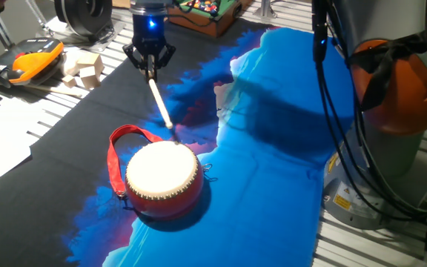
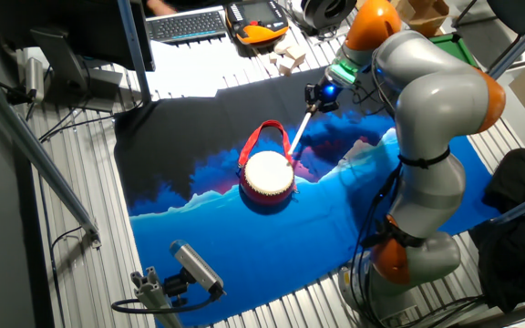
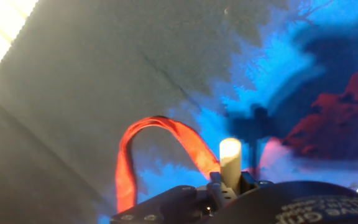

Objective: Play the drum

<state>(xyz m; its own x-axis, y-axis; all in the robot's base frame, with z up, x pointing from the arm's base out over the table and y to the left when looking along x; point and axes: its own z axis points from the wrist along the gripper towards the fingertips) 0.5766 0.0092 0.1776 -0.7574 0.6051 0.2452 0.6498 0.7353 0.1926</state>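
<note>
Blue-and-black printed cloth (image 1: pixel 273 148) covered the slatted table (image 2: pixel 89 264), giving the drum a flat, non-slip bed. The drum (image 1: pixel 163 178) stood upright near the middle of the cloth, its cream skin facing up and its red strap (image 1: pixel 118 152) looped out to one side, clear of the striking surface.

The gripper (image 1: pixel 150 65) was positioned beyond the drum, above the dark part of the cloth, with its fingers closed on the upper end of a thin white stick (image 1: pixel 160 102). The stick slanted down from the jaws toward the drum, its lower tip lying just beside the far rim of the head; whether the tip touched the skin could not be determined from either fixed view. In the hand view the stick's end (image 3: pixel 230 160) appeared foreshortened along the fingers, with the strap (image 3: pixel 166 140) arching behind it.

Holding the stick at its top end probably gave the longest reach, so a small wrist motion would swing the tip onto the skin. Wooden blocks (image 1: pixel 82 68), a handheld controller (image 1: pixel 28 61) and a keyboard (image 2: pixel 186 24) lay off the cloth, well apart from the work area.
</note>
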